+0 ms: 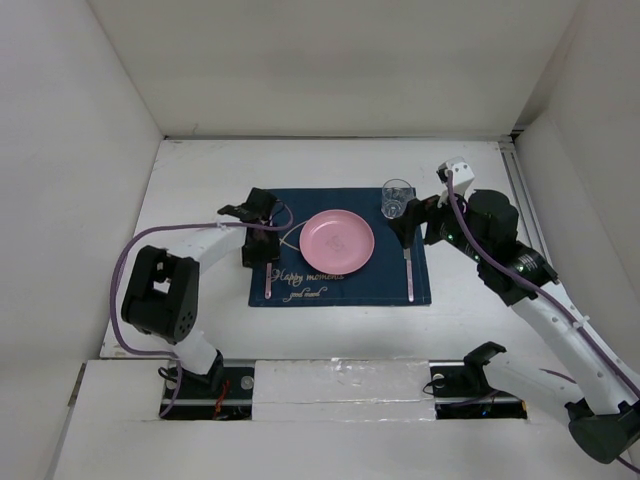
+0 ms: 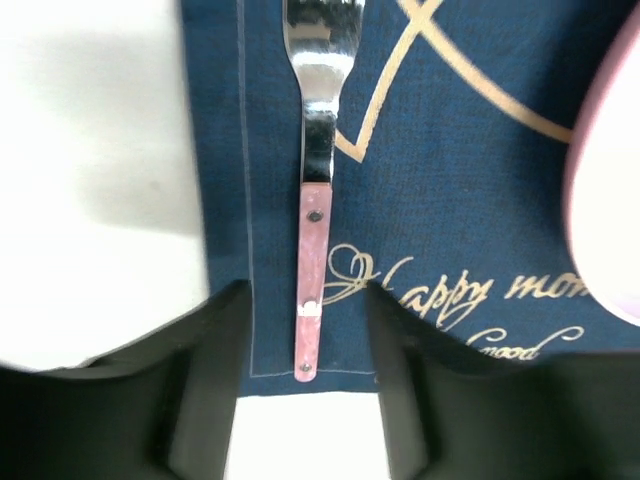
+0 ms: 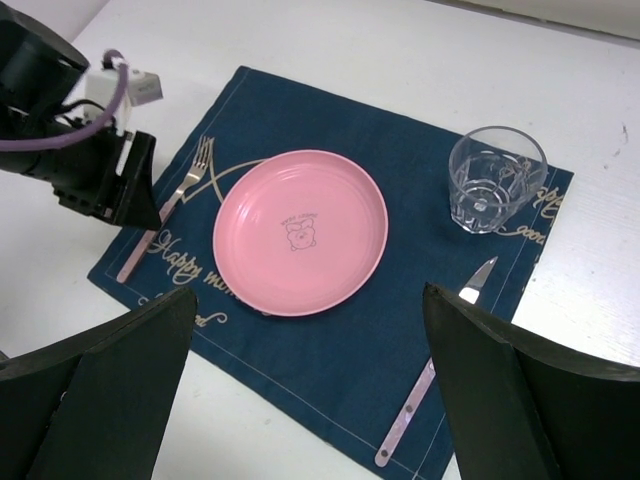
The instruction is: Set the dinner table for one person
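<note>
The dinner table [image 1: 200, 180] lies flat under both arms, with its long axis running left to right in the top view. On it a navy placemat [image 1: 340, 285] carries a pink plate [image 1: 337, 242], a glass [image 1: 397, 198], a fork [image 2: 312, 200] and a knife [image 3: 430, 375]. The left gripper [image 2: 305, 300] hangs over the fork handle with its fingers spread. The right gripper [image 3: 310, 300] is wide apart above the mat and holds nothing.

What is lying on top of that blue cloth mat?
A pink plate, a fork, a knife and a clear glass. The plate hides part of the gold print.
</note>
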`<state>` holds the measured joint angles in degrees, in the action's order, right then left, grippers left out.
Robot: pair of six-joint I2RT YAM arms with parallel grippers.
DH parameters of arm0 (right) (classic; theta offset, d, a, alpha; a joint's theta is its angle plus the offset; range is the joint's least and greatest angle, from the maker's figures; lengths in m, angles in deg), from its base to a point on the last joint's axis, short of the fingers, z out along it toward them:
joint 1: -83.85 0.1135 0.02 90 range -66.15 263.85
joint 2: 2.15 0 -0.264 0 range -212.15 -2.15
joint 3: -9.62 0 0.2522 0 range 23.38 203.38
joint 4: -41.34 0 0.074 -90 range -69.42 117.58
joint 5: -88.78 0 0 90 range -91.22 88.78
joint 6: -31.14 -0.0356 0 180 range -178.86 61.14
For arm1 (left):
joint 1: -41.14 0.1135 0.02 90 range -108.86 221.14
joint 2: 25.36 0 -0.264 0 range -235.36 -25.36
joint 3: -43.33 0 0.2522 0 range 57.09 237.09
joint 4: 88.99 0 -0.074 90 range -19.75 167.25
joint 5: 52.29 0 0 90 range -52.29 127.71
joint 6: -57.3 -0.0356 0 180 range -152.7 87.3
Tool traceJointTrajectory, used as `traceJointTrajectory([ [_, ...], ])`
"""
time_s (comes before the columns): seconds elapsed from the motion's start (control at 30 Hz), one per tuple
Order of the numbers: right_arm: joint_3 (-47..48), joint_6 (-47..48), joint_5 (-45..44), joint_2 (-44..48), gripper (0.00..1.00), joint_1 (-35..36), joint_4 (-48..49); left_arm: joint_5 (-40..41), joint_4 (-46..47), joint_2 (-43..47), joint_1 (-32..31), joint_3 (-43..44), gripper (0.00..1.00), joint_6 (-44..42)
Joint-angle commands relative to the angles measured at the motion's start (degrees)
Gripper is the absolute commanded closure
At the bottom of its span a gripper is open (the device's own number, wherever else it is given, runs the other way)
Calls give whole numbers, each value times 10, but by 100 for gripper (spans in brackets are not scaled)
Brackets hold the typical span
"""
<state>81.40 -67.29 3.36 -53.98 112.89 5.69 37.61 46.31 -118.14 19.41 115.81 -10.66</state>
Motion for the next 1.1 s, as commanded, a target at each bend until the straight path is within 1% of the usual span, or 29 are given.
traceJointTrajectory([
  [0.0, 20, 8, -1, 2, 0, 8, 3, 39, -4, 68, 1, 6, 54, 16],
  [0.03, 28, 8, -11, 7, 0, 8, -3, 53, -4, 102, 1, 6, 37, 22],
  [0.07, 28, 8, -18, 13, 0, 8, -14, 68, -4, 123, 1, 6, 28, 28],
  [0.1, 42, 8, -28, 18, 0, 8, -21, 83, -4, 145, 1, 6, 8, 37],
  [0.13, 48, 8, -58, 24, 0, 8, -30, 124, -12, 190, 1, 6, 0, 57],
  [0.2, 62, 8, -97, 38, 0, 8, -65, 163, -19, 238, 6, 12, 0, 81],
  [0.23, 77, 8, -118, 51, 0, 8, -78, 199, -19, 262, 12, 12, 0, 92],
  [0.27, 85, 8, -160, 56, 0, 8, -93, 218, -29, 309, 23, 12, 0, 115],
  [0.33, 103, 8, -198, 75, 0, 8, -132, 257, -39, 357, 23, 6, 0, 135],
  [0.37, 110, 8, -214, 81, 0, 8, -147, 302, -58, 377, 23, 6, 0, 149],
  [0.4, 115, 8, -242, 88, 0, 8, -161, 320, -64, 420, 23, 6, 0, 170],
  [0.47, 132, 3, -268, 107, 0, 8, -202, 362, -73, 461, 23, 11, 0, 185],
  [0.5, 138, 3, -288, 114, 0, 8, -215, 370, -78, 501, 23, 11, 0, 193],
  [0.57, 154, -3, -305, 140, 0, 8, -250, 393, -78, 543, 23, 11, 0, 204],
  [0.73, 188, -3, -351, 205, 0, 8, -307, 411, -84, 678, 23, -1, 0, 215],
  [0.8, 199, -3, -367, 237, 0, 8, -333, 418, -90, 707, 23, -6, 0, 215],
  [0.87, 207, -3, -387, 257, 0, 8, -338, 423, -90, 740, 23, -6, 0, 215],
  [0.93, 213, 3, -396, 279, 0, 8, -356, 423, -96, 754, 23, -6, 0, 215],
  [1.07, 218, 3, -401, 292, 0, 8, -373, 423, -106, 764, 23, -6, 0, 220],
])
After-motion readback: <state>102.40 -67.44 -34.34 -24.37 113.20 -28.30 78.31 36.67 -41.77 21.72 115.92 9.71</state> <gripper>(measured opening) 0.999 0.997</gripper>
